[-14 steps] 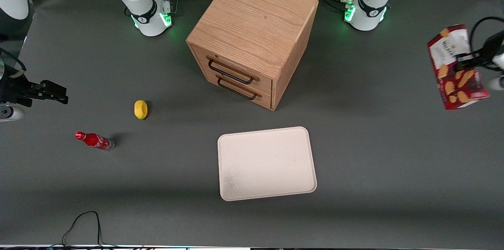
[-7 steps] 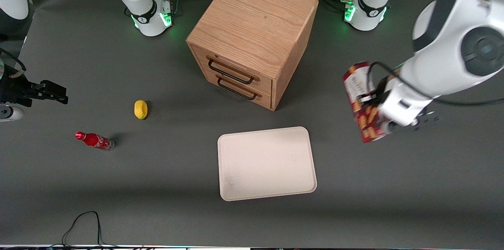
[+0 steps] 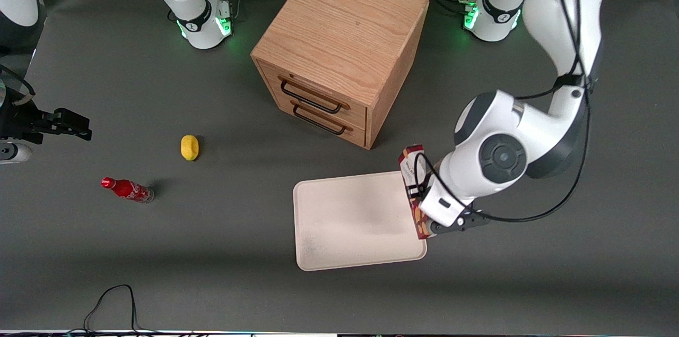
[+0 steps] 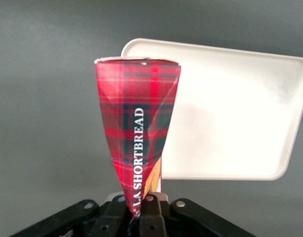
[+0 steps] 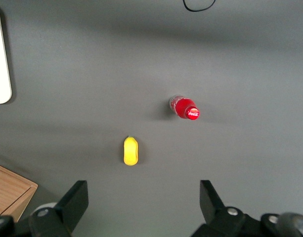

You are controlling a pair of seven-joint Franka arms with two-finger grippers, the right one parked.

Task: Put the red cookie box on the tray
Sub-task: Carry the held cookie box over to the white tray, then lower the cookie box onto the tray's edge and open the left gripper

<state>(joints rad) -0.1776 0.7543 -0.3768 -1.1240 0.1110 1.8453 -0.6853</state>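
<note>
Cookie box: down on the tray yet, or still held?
Held: gripper is shut on the red cookie box, over the tray's edge.

**Grey tabletop with a wooden drawer cabinet**

A flat, matte, dark grey table fills nearly the whole front view; no wall, window or floor can be made out. A light oak cabinet stands on the table, well away from the front camera, turned so one corner points toward it. Its front holds two stacked drawers, both closed, the upper with a thin black handle and the lower with a matching handle. Even overhead light casts soft shadows, including a dim shadow beside the cabinet. A thin black cable loops at the table's nearest edge.
</note>
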